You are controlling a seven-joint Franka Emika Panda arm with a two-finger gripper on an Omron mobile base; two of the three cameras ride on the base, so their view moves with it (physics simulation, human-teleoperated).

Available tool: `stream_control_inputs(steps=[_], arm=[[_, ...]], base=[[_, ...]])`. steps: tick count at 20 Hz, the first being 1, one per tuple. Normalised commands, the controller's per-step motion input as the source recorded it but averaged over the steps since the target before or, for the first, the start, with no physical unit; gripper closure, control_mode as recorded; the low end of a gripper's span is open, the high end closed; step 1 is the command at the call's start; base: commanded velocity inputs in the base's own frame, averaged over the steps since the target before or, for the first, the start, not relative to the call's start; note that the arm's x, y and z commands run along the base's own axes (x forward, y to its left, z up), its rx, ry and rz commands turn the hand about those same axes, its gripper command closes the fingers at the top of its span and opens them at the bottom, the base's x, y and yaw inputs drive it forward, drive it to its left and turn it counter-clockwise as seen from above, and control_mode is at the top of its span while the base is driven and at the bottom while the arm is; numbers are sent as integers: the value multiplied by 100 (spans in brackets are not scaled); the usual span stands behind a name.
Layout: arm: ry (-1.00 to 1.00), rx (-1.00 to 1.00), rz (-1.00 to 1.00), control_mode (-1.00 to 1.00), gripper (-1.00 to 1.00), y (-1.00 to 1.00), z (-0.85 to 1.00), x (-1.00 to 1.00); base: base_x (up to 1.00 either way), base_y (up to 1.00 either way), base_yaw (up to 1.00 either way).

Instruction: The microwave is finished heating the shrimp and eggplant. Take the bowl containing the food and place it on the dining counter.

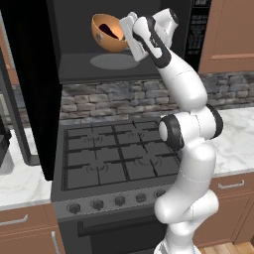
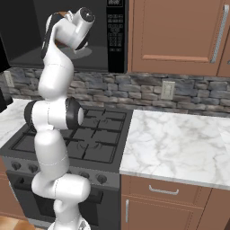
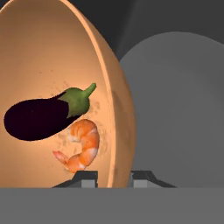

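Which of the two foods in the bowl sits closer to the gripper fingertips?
The shrimp, pale orange and curled, lies just above the fingertips; the dark purple eggplant lies beyond it.

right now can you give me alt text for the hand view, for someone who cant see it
The gripper pinches the rim of an orange-brown bowl, one fingertip inside the wall and one outside. Inside the bowl lie a dark purple eggplant with a green stem and a curled pink shrimp just below it. Beside the bowl is the microwave's grey round turntable.
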Motion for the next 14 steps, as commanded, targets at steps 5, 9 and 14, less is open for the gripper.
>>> stream_control_inputs(steps=[5, 9, 14], arm=[[0, 0, 0, -100, 100, 0, 0, -4], [0, 0, 0, -100, 100, 0, 0, -21], [0, 0, 0, -100, 100, -1, 0, -40]], base=[[0, 0, 0], [0, 0, 0], [0, 0, 0]])
